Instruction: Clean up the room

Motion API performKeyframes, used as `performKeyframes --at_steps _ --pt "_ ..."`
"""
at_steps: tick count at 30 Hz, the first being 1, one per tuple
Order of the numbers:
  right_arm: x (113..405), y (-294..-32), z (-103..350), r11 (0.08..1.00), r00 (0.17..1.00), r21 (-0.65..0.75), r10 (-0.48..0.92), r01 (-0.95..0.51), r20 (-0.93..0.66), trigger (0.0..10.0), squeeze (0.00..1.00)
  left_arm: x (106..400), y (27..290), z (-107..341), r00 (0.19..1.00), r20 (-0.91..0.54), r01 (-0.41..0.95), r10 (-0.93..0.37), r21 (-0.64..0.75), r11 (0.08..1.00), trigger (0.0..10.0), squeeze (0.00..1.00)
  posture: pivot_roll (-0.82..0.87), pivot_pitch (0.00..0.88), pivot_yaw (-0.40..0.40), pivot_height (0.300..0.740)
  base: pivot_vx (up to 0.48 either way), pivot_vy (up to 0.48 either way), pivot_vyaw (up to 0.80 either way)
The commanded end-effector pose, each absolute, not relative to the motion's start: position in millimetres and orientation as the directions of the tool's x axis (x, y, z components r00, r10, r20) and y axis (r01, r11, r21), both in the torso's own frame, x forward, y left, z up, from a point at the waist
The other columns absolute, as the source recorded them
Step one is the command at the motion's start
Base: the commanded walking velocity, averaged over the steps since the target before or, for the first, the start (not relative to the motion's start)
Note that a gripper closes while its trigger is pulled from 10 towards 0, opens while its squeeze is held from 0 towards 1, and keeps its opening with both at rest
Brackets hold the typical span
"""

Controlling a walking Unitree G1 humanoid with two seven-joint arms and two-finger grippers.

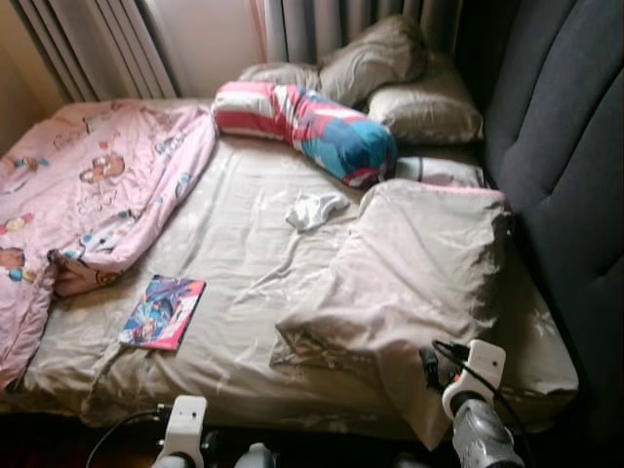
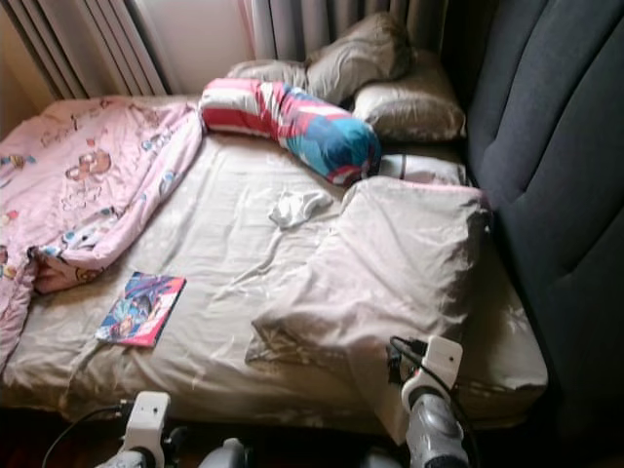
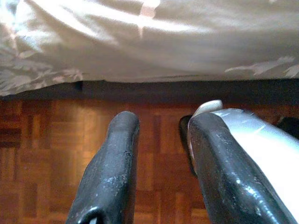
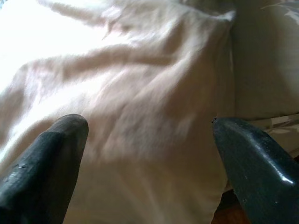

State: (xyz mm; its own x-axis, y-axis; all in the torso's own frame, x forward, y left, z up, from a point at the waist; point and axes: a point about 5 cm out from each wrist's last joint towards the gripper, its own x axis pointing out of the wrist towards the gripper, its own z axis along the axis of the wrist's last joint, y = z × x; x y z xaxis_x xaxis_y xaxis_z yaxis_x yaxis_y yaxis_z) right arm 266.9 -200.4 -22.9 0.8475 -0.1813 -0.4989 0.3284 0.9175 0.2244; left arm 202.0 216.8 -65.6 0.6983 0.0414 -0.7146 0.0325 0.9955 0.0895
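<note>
We see our right arm (image 2: pixel 429 409) over a beige pillow (image 2: pixel 390 263); a book (image 2: pixel 141 309) lies near the pink blanket (image 2: pixel 88 175).

head: down over bed (image 1: pixel 244 244) | wrists: close, bed edge

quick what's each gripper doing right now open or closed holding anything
Left gripper: open, holding nothing, high over the floor.
Right gripper: open wide, holding nothing, facing the pillow.

Robot arms, as seen from the head camera
Silver forearm (image 1: pixel 485 436); white wrist blocks (image 1: pixel 185 425); black cables (image 1: pixel 458 353); glossy black fingers (image 3: pixel 108 172).
</note>
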Motion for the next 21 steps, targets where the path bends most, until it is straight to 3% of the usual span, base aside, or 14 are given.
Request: performKeyframes --at_steps 1,15,21 --pt "272.3 -199.7 -18.3 0.914 0.857 0.239 -0.182 0.328 -0.483 10.0 0.00 199.8 224.6 -64.3 0.702 -0.710 0.050 0.049 0.118 0.992 10.0 0.00 -0.01 0.109 0.102 0.656 0.000 0.000 0.00" --pt "287.1 -211.7 -5.0 0.933 0.858 0.187 -0.186 0.307 -0.478 10.0 0.00 236.6 220.3 -36.9 0.831 -0.556 0.072 0.002 0.110 0.991 10.0 0.00 0.04 0.169 0.118 0.656 0.000 0.000 0.00" --pt "285.0 -214.3 -7.7 0.925 0.840 0.192 -0.192 0.328 -0.508 10.0 0.00 235.2 224.1 -34.9 0.844 -0.537 0.085 -0.012 0.113 0.990 10.0 0.00 0.07 0.182 0.131 0.656 0.000 0.000 0.00"
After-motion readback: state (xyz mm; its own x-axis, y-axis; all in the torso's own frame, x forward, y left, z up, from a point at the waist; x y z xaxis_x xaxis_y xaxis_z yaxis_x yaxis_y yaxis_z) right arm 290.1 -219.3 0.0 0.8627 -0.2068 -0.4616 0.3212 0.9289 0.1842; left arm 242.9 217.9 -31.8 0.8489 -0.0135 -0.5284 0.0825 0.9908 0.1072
